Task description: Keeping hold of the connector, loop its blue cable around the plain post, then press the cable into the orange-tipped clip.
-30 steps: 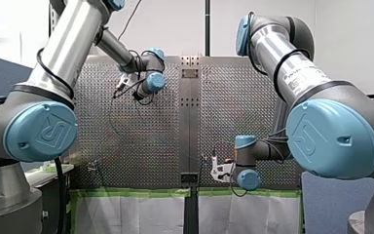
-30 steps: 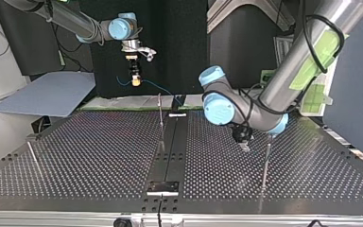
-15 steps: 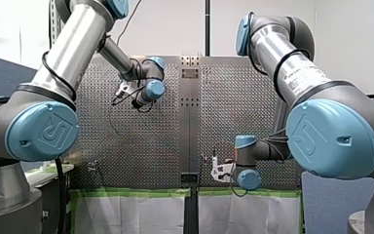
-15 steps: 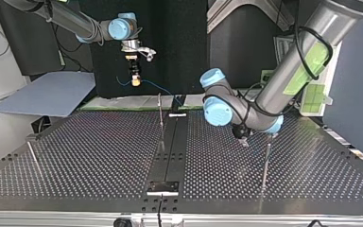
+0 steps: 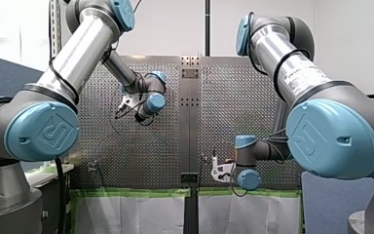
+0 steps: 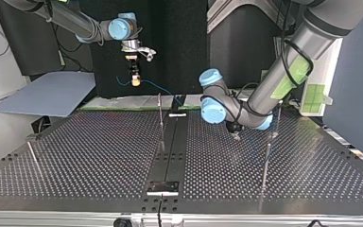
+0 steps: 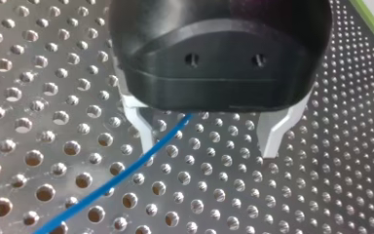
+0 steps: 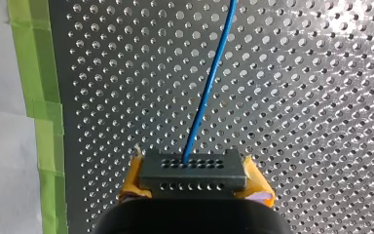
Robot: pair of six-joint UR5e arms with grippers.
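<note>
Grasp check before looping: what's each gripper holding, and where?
Right gripper clamps the connector by its two ends, between yellow pads. Left gripper is open, holding nothing; blue cable passes ungripped.

Robotics lab: my left arm [image 5: 78,53], my right arm [image 5: 292,68], an upright perforated board [image 6: 75,156].
</note>
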